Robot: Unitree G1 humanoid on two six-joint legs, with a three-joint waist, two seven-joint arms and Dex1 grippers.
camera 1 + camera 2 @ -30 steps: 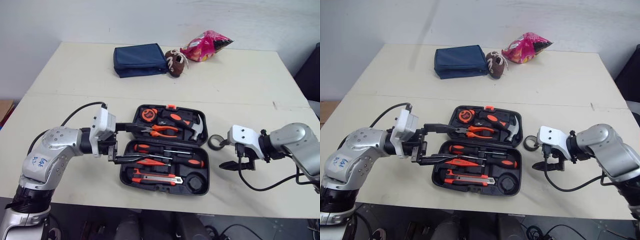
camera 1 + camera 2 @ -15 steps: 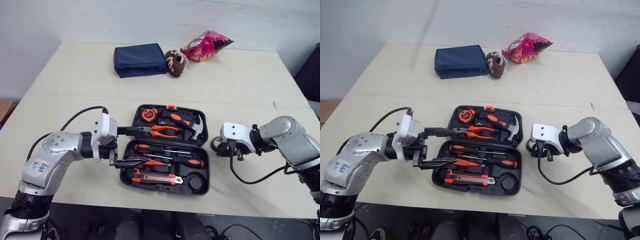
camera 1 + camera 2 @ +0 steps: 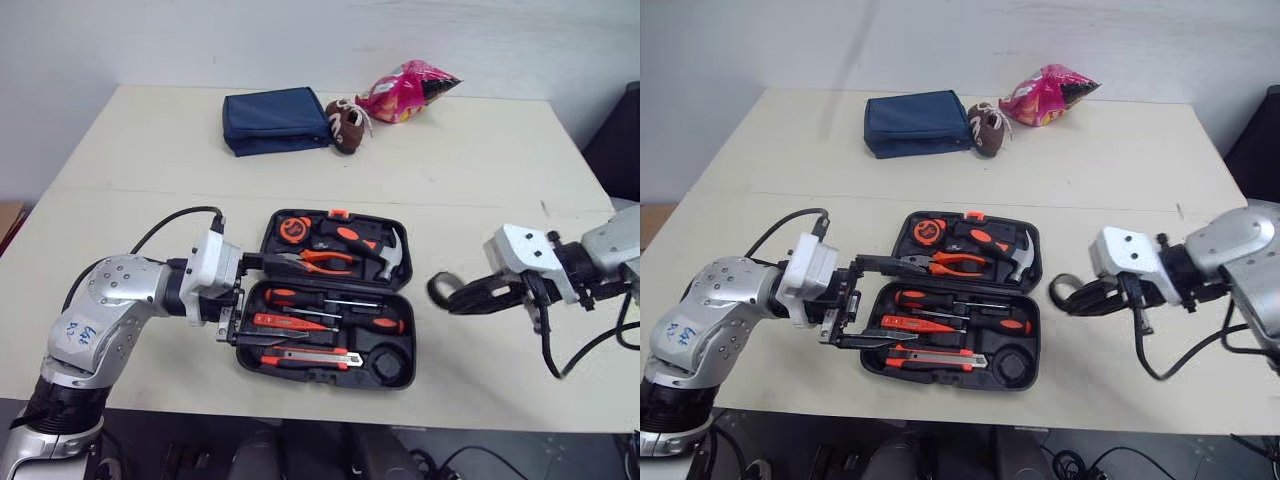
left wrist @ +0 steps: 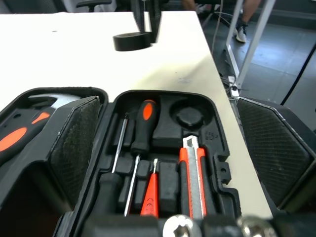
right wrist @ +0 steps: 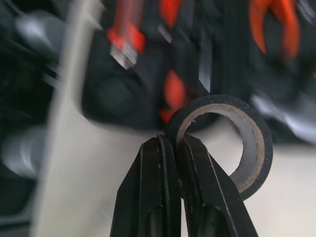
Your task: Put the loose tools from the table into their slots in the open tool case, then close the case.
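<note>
"So, where does everything lie?"

"Widest first: the counter (image 3: 480,170), with the open tool case (image 3: 320,374) in the middle of it. My left jaws (image 3: 245,298) stand wide apart over the case's left edge. My right jaws (image 5: 170,140) are clamped on the black tape roll (image 5: 256,143), just off the case's right side. I cannot tell whether it's clear of the counter."

"How will the roll handle?"

"Light and stiff, I'd judge, and slick on its outer face. I have one finger inside the ring and one outside, pinching the wall — a fair hold, though it may swing about that single point. Its round recess (image 3: 390,362) sits empty in the case's near right corner."

"And half a second back?"

"The right jaws were hunched over the roll, close by the case; now that arm has drawn out to the right. The left jaws reached in over the screwdrivers (image 3: 335,322) — they've hardly moved."
</note>
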